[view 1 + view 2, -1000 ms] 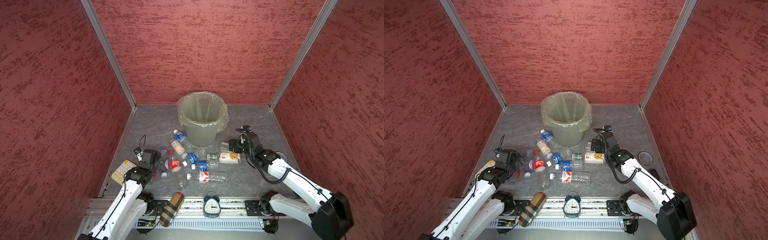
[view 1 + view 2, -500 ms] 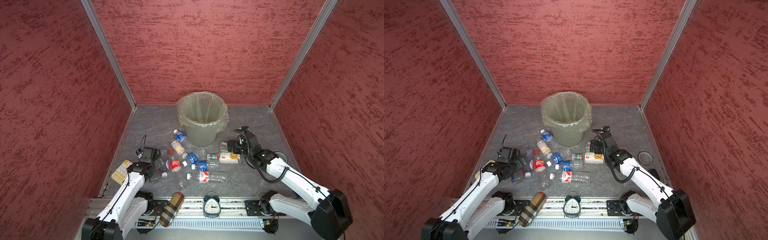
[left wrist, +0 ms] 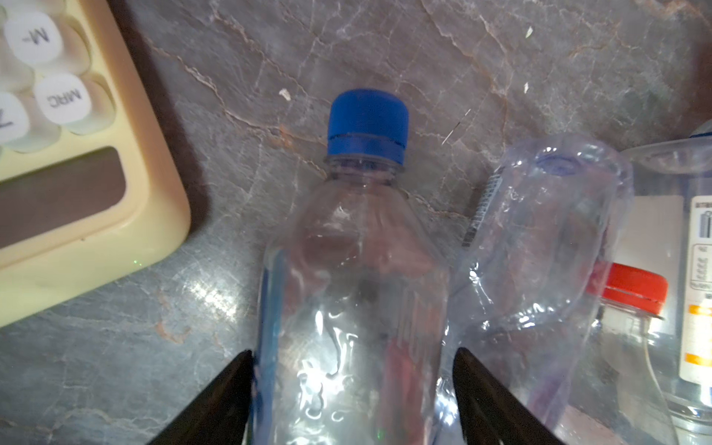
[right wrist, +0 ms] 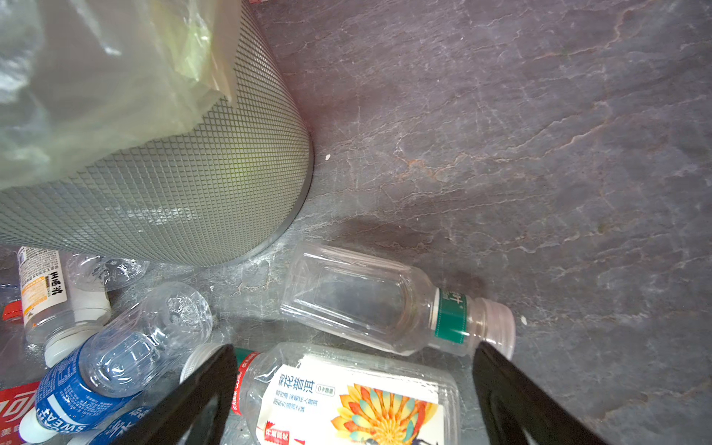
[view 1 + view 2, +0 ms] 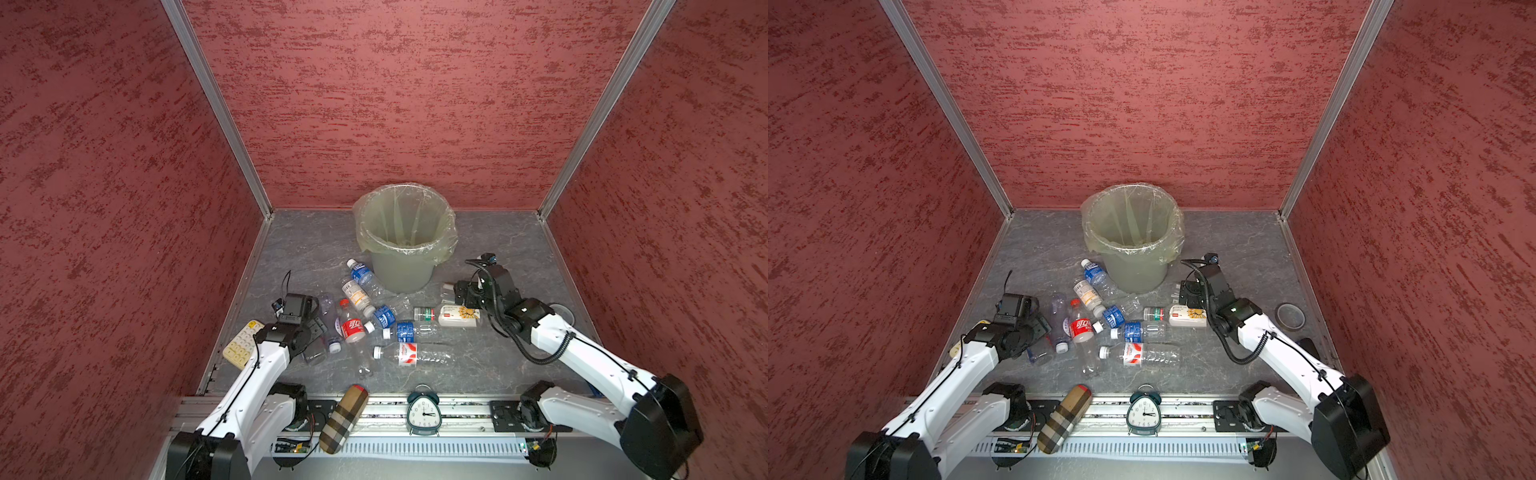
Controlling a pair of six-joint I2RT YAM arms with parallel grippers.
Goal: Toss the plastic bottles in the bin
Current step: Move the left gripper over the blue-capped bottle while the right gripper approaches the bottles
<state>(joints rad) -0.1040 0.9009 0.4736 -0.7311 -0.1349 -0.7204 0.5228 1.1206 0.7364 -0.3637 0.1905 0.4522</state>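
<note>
Left wrist view: the left gripper (image 3: 352, 354) sat low over a clear plastic bottle with a blue cap (image 3: 354, 269) lying on the grey marbled table (image 3: 501, 57). Its two black fingers (image 3: 231, 385) stood apart, one at each side of the bottle's body. They were right against it, but I could not tell whether they pressed it. A cream plastic calculator (image 3: 77, 192) lay near, apart from the bottle.

In the right wrist view the right gripper (image 4: 354, 346) had its jaws spread wide. They straddled a clear bottle with a white and yellow flower label (image 4: 346, 404), and bare space showed at one finger. Just beyond lay a clear bottle with a green neck band (image 4: 366, 304), close to the foot of the round grey-green bin lined with a translucent yellowish bag (image 4: 173, 192).

In both top views the bin (image 5: 403, 274) stood upright at the back middle of the table. The other plastic bottles (image 5: 353, 328) lay scattered on the table in front of it, between the two arms.
</note>
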